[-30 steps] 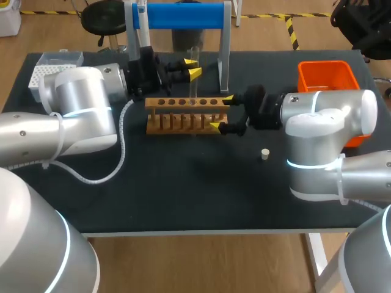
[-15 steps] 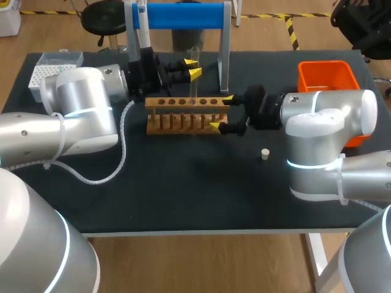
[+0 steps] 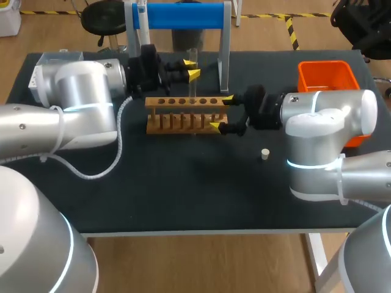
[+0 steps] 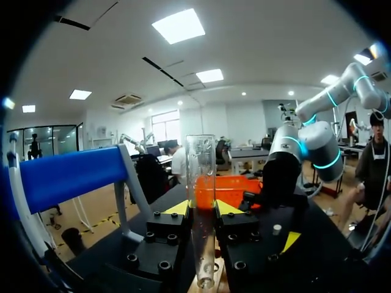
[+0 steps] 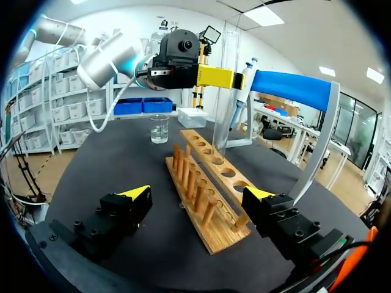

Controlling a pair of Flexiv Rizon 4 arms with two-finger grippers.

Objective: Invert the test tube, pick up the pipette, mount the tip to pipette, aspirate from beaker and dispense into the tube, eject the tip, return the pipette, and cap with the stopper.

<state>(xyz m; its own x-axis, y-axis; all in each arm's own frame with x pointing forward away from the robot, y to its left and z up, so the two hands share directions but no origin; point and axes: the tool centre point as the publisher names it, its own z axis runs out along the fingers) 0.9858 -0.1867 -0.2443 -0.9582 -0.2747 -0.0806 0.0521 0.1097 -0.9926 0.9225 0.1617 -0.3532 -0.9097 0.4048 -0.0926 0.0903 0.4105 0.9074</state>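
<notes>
Dark, matte tabletop (image 3: 183,189) carries a wooden test tube rack (image 3: 186,115), a flat slab bored with a row of round holes over a row of upright pegs. The left tool (image 3: 191,68) pinches a clear glass test tube (image 4: 201,207) between its yellow-tipped fingers. The tube stands upright, open mouth up and rounded bottom just above the rack's holes. The right tool (image 3: 221,112) is spread wide, one finger on each side of the rack's near end, and at least one finger stands clear of the wood. A small pale stopper (image 3: 265,154) sits alone near the right arm. An orange plastic bin (image 3: 327,76) is beyond it. A small glass beaker (image 5: 159,129) stands past the rack's far end. A pipette (image 3: 142,24) hangs on the blue-barred stand (image 3: 177,15).
</notes>
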